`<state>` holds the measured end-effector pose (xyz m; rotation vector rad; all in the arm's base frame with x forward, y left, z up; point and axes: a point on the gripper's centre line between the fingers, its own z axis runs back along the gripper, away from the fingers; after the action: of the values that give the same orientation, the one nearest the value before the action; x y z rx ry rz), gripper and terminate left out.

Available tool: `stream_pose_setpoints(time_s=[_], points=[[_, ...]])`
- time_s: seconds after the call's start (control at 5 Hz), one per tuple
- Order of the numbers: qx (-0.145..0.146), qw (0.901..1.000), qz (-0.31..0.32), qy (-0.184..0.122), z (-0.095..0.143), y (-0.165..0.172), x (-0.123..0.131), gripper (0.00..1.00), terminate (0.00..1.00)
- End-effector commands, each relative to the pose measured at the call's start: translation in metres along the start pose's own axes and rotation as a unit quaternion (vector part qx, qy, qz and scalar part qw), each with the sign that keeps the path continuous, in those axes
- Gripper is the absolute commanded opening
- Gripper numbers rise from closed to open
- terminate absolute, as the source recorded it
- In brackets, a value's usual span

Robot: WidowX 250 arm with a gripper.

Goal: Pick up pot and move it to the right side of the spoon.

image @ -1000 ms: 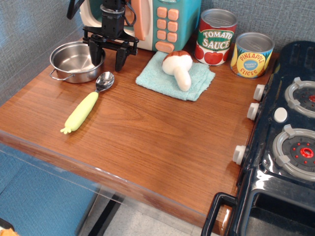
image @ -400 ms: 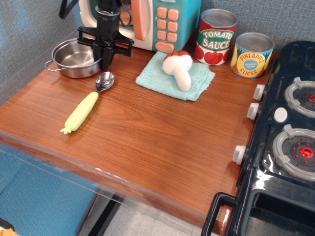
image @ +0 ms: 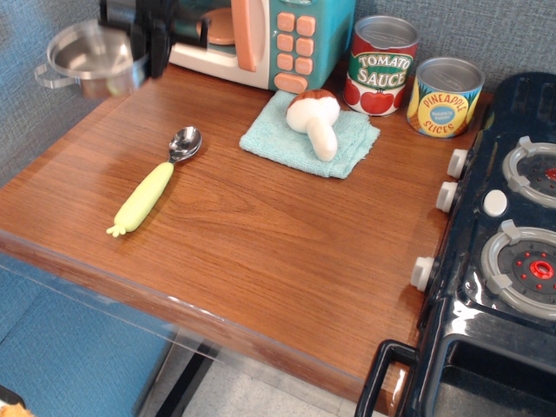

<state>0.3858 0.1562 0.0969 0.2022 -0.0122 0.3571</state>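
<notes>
The shiny steel pot (image: 91,59) with wire loop handles hangs in the air at the upper left, above the back-left corner of the wooden table. My black gripper (image: 155,45) is shut on the pot's right rim and holds it up; motion blurs both. The spoon (image: 155,180) with a metal bowl and pale yellow-green handle lies on the table left of centre, below and to the right of the pot.
A toy microwave (image: 269,39) stands at the back. A teal cloth (image: 308,132) with a toy mushroom (image: 317,117) lies right of the spoon. A tomato sauce can (image: 380,65) and pineapple can (image: 443,95) stand behind it. A toy stove (image: 504,243) fills the right side.
My gripper closed on the pot's right rim and lifted it off the table, up and to the left. The spoon has not moved.
</notes>
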Motion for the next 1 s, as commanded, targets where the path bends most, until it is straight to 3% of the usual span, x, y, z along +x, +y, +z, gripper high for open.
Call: stream_pose_setpoints(time_s=[0.0,0.2,0.4,0.8], points=[[-0.053,0.9956,-0.073,-0.025,0.057,-0.062,-0.059,0.00,0.00],[-0.075,0.9928,-0.092,-0.018,0.053,-0.090,-0.100,0.00,0.00],[-0.061,0.9918,-0.110,-0.022,0.034,-0.114,-0.135,0.00,0.00],[-0.058,0.9836,-0.170,-0.020,-0.019,-0.150,-0.168,0.00,0.00]])
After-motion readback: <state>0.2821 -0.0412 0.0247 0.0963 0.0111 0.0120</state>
